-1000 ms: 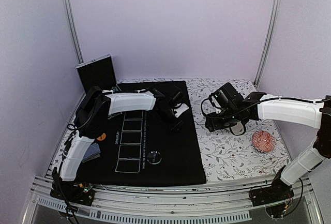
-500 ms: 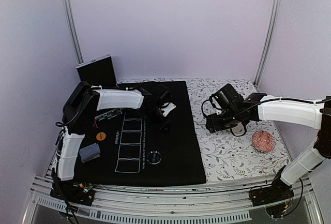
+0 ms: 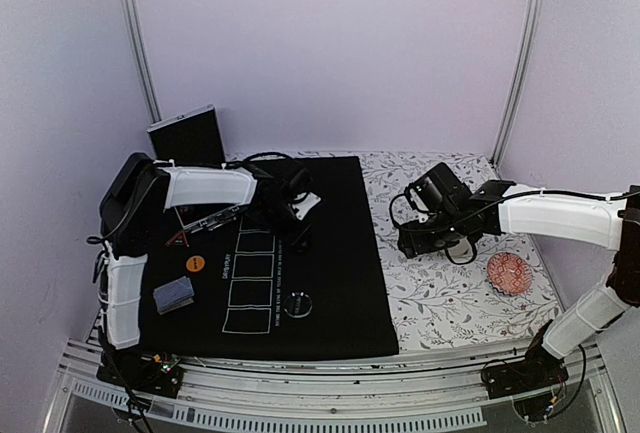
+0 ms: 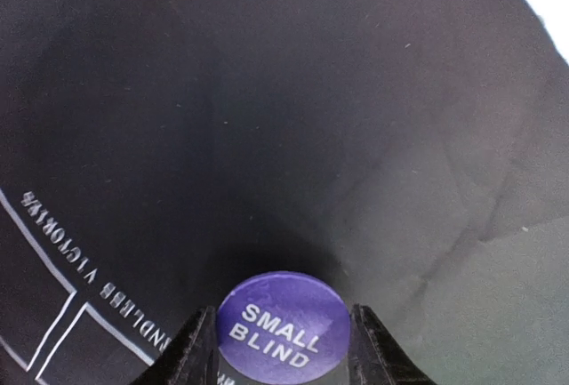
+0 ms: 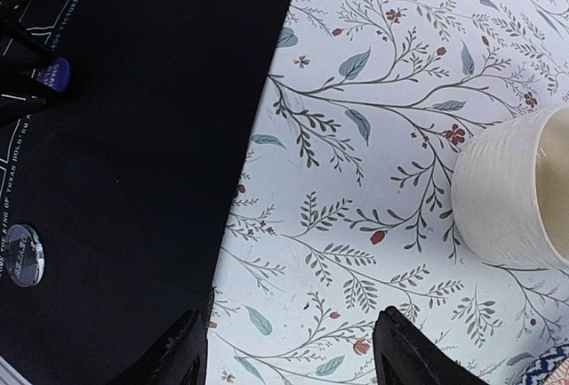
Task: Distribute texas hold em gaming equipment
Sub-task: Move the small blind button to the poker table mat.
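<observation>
A purple disc [image 4: 283,314] marked SMALL BLIND is pinched between the fingers of my left gripper [image 4: 281,336], just above the black mat [image 4: 267,118]. From above, the left gripper [image 3: 300,225] hangs over the mat's far half, beside the row of printed card boxes [image 3: 252,281]. On the mat lie an orange disc [image 3: 196,263], a clear disc [image 3: 297,304] and a deck of cards [image 3: 173,295]. My right gripper [image 5: 289,349] stands open over the floral cloth, with nothing between its fingers.
A cream cup [image 5: 520,189] stands on the floral cloth [image 5: 373,136] just right of the right gripper. A reddish patterned dish [image 3: 510,273] sits near the right edge. A dark box [image 3: 188,138] leans at the back left. A rack of chips [image 3: 210,219] lies on the mat's left side.
My left arm has drawn back to the left with the purple disc, from the mat's far right part toward the card boxes. The right arm has barely moved.
</observation>
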`<act>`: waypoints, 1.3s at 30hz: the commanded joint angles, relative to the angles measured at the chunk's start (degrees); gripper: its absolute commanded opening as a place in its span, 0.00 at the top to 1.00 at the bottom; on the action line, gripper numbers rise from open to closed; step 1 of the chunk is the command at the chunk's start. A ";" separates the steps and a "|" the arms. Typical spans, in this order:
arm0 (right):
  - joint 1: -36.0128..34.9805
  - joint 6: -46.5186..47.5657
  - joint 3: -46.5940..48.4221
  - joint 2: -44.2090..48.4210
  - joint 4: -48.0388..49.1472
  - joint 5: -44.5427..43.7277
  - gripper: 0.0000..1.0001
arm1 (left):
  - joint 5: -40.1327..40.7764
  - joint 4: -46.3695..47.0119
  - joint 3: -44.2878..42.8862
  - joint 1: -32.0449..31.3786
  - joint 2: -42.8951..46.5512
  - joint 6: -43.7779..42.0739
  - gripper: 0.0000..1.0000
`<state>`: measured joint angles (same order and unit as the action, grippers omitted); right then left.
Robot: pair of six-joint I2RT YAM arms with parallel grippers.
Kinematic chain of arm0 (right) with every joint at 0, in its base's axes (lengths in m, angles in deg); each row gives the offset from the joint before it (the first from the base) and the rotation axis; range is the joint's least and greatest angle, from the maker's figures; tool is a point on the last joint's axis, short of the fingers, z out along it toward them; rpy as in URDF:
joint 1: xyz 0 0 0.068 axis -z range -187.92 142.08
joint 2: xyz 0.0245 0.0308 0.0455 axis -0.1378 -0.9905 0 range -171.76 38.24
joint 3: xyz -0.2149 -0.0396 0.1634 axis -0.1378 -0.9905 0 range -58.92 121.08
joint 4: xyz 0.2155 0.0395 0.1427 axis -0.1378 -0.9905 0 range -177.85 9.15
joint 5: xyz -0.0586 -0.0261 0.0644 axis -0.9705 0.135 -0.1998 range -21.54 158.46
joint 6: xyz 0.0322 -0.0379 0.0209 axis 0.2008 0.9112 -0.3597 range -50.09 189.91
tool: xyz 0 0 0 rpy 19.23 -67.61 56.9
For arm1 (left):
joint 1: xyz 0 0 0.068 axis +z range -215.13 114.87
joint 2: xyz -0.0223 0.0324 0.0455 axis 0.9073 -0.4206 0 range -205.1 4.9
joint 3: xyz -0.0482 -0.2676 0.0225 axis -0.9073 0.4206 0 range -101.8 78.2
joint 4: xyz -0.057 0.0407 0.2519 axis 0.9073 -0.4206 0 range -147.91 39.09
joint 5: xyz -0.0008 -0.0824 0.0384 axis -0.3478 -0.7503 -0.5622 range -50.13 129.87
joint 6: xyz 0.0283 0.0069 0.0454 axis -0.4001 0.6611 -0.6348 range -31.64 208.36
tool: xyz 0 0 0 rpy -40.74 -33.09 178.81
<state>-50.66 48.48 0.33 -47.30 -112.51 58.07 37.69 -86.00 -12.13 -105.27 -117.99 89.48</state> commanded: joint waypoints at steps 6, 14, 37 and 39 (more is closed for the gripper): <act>0.06 -0.41 -0.90 2.12 0.72 0.27 0.34 | -0.65 0.73 4.94 0.68 8.71 2.45 0.60; 0.03 -0.33 -0.96 1.89 1.06 0.75 0.34 | 1.69 -2.58 11.27 -0.57 16.30 5.82 0.60; 0.05 -0.85 -1.67 1.30 3.18 4.19 0.34 | 2.93 -16.53 38.26 -7.71 39.33 24.79 0.60; 0.05 -0.72 -1.48 1.15 3.23 4.41 0.34 | 3.53 -15.93 40.53 -7.70 40.63 26.96 0.60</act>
<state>-50.66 48.06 -0.85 -46.95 -110.76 61.48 39.53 -100.86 24.86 -112.53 -79.85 110.55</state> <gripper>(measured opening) 0.658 0.444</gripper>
